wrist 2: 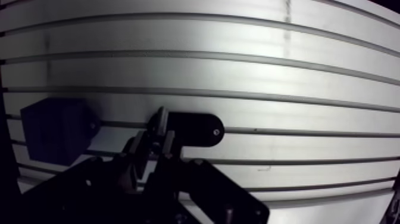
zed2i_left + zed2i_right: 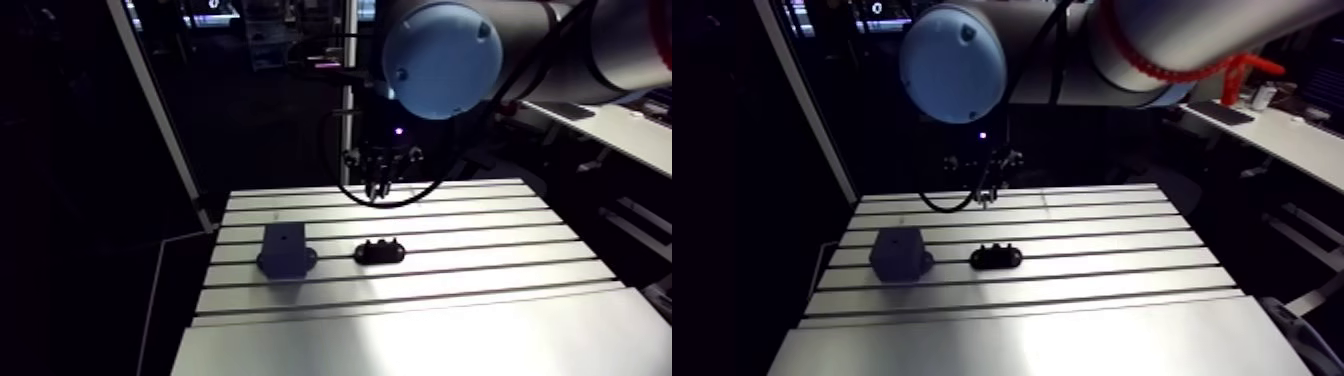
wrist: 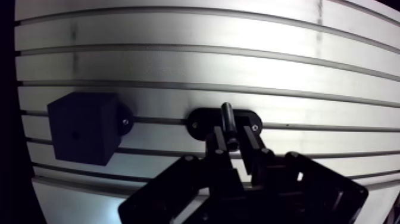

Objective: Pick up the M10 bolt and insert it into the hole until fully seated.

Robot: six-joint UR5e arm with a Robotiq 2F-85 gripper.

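In the wrist view my gripper (image 3: 233, 140) is shut on a dark M10 bolt (image 3: 227, 121), which sticks out past the fingertips. In the arm view the gripper (image 2: 378, 188) hangs above the back of the slotted table (image 2: 450, 300), clear of its surface. A dark block (image 2: 285, 250) with a small hole in its face (image 3: 74, 136) stands on the table's left part. A low black holder (image 2: 379, 251) with two screws lies to its right, under and ahead of the fingers (image 3: 250, 140) in the wrist view.
The block (image 3: 83, 126) and the holder (image 3: 199, 122) sit close together along one table slot. Bare slotted aluminium spreads to the right of them and towards the front edge (image 2: 420, 345). A metal frame post (image 2: 160, 110) rises at the table's back left.
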